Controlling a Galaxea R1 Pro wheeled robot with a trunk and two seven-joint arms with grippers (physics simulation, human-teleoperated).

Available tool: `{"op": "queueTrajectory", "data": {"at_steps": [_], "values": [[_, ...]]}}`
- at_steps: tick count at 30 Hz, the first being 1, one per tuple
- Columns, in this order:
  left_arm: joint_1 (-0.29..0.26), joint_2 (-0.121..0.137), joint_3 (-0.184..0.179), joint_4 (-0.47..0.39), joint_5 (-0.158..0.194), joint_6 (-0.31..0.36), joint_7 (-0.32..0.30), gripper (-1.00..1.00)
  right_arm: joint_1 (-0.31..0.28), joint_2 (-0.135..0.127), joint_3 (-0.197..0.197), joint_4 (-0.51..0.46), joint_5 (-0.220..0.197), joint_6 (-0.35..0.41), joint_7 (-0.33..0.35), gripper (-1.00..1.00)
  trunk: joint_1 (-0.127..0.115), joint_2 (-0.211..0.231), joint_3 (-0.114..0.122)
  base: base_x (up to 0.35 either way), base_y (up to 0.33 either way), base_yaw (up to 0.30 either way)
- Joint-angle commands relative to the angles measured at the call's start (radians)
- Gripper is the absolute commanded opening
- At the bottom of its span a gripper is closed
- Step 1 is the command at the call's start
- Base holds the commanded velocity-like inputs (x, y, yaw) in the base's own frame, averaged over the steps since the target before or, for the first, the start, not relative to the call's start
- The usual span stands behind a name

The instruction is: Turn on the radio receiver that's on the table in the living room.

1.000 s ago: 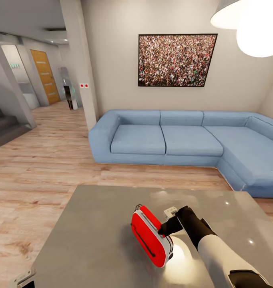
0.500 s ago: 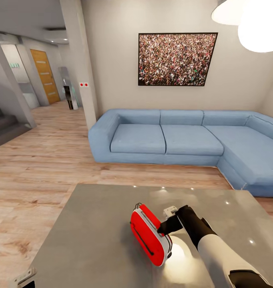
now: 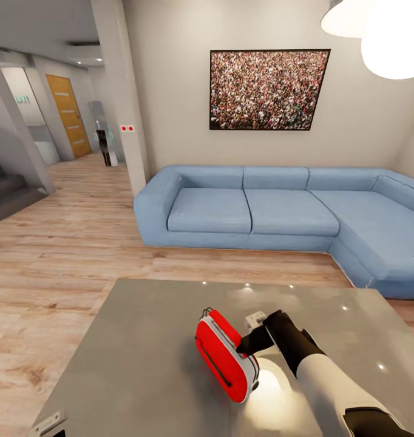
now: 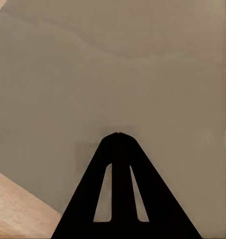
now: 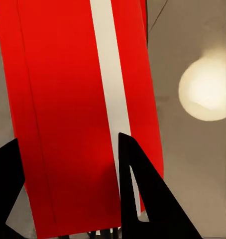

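The red radio receiver [image 3: 222,358] stands tilted on the glossy grey table [image 3: 140,340], a little right of the middle, with its thin handle at its far top corner. My right gripper [image 3: 251,341] reaches in from the right and touches the radio's white rim. In the right wrist view the right gripper [image 5: 68,137] is open, one black finger on each side, and the radio's red body and white stripe [image 5: 83,99] lie close between them. In the left wrist view my left gripper [image 4: 118,134] is shut, holds nothing and hangs over the bare table top [image 4: 93,74].
A blue L-shaped sofa [image 3: 274,209] stands beyond the table along the beige wall, under a framed crowd picture [image 3: 268,91]. A bright pendant lamp [image 3: 383,30] hangs at the upper right. Wood floor [image 3: 61,255] runs left to a pillar, stairs and a hallway.
The radio and my right gripper have shifted slightly to the left on the table. The head camera tilted a little early on.
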Motion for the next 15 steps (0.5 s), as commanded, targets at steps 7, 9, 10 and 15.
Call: {"op": "queueTrajectory", "data": {"at_steps": [7,9,10,15], "values": [[0.001,-0.002,0.001,0.0,0.0,0.0,0.0,-1.0,0.0,-0.004,0.0,-0.004,0.002,0.002,0.0,-1.0,0.0,0.0,0.0,0.0,0.0,0.0],[0.001,-0.002,0.001,0.0,0.0,0.0,0.0,-1.0,0.0,-0.004,0.001,-0.006,0.005,0.0,-0.001,-1.0,0.0,0.0,0.0,0.0,0.0,0.0],[0.001,-0.002,0.001,0.0,0.0,0.0,0.0,-1.0,0.0,-0.004,0.001,-0.006,0.007,-0.001,-0.001,-1.0,0.0,0.0,0.0,0.0,0.0,0.0],[0.001,-0.001,0.001,0.0,0.0,0.0,0.0,-1.0,0.0,-0.005,0.001,-0.009,0.009,-0.003,-0.016,-1.0,0.0,0.0,0.0,0.0,0.0,0.0]]}}
